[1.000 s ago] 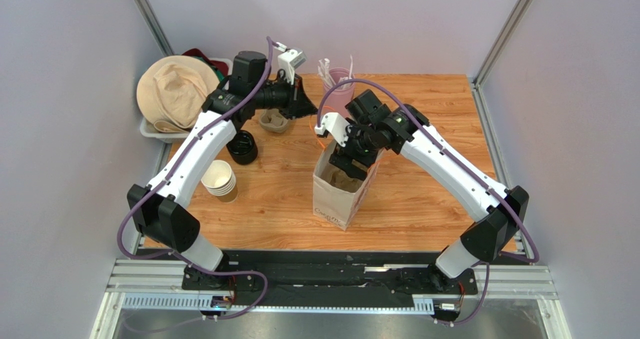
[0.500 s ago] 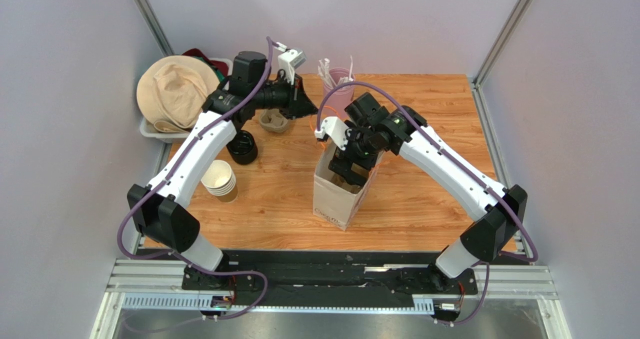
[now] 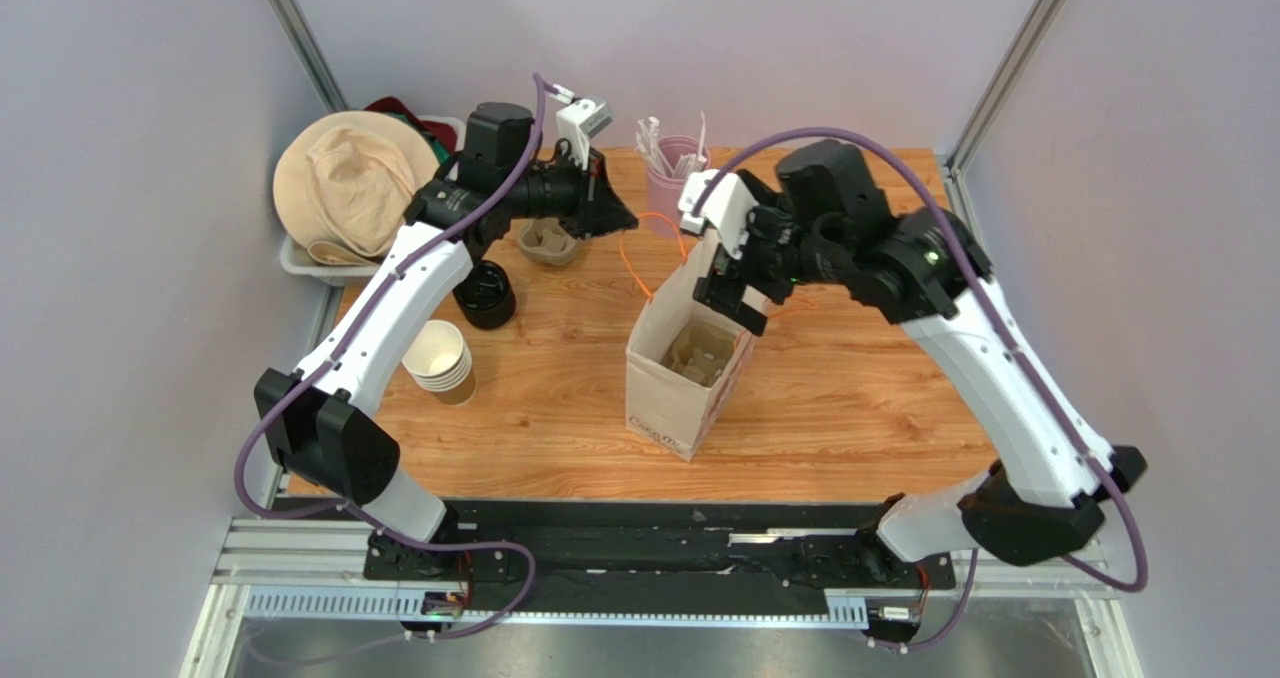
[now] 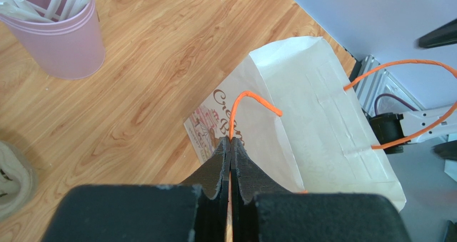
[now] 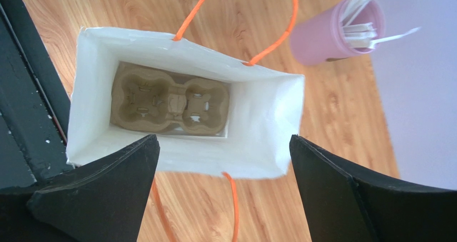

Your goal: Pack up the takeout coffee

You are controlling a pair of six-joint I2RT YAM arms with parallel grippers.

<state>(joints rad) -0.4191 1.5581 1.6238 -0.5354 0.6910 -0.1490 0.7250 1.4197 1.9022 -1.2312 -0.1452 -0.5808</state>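
The takeout coffee (image 3: 550, 242) is not packed yet, though its seat is now ready. Nearest the arms, the paper bag (image 3: 666, 408) stands open on the surface with a pulp cup carrier (image 5: 169, 105) lying flat on its bottom. A second ago the right gripper (image 3: 733, 291) was down inside the bag's mouth. It has since risen clear and hangs above the far rim, jaws wide apart and empty, so the carrier looks delivered. Beyond, the left gripper (image 4: 230, 148) stays pinched shut on the bag's orange handle (image 4: 244, 98), keeping the mouth open. Farther back, partly hidden under that wrist, sits what I take to be another pulp cup carrier, well apart from the bag. Taking hold of the bag's other handle with the right gripper seems the next job.
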